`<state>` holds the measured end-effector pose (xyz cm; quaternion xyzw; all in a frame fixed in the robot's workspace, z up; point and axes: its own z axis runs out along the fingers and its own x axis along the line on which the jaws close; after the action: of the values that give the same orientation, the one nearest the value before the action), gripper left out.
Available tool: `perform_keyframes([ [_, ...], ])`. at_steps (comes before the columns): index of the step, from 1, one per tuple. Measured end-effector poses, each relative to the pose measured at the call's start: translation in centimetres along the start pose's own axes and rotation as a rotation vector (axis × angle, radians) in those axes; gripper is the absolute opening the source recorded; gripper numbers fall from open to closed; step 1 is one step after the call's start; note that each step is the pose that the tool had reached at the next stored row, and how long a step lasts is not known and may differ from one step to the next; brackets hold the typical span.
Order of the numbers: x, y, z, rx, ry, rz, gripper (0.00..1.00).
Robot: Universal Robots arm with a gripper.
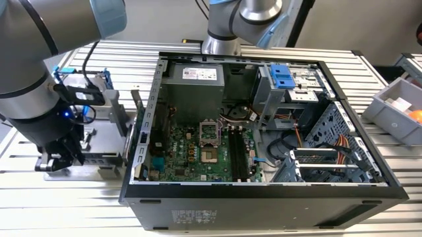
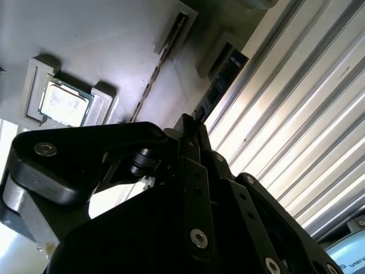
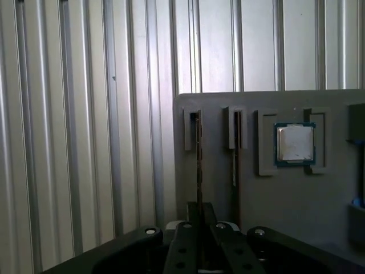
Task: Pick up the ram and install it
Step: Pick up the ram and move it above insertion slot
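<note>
The ram (image 3: 198,160) is a thin stick standing on edge in a slot of the grey holder block (image 3: 268,200). In the second wrist view the ram (image 2: 219,85) shows as a dark strip with small chips. My gripper (image 3: 199,208) has its black fingers pressed against both sides of the stick's near end, also seen in the second wrist view as the gripper (image 2: 191,128). In the exterior view the gripper (image 1: 56,160) hangs low over the holder (image 1: 99,153), at the exterior view's left of the open computer case (image 1: 264,195). The black motherboard slots (image 1: 240,148) lie inside the case.
A second thin stick (image 3: 235,148) stands in the neighbouring slot. A square silver processor chip (image 3: 295,142) sits in a recess of the holder. A grey bin (image 1: 396,106) stands at the exterior view's right. A ribbed metal table (image 3: 85,142) carries everything.
</note>
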<state>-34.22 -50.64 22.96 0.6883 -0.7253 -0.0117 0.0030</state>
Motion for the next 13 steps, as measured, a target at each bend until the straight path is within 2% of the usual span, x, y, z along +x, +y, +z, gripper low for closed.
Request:
perform_keyframes([
  [13, -0.02, 0.06, -1.24, 0.0023, -0.0001, 0.000, 0.00],
])
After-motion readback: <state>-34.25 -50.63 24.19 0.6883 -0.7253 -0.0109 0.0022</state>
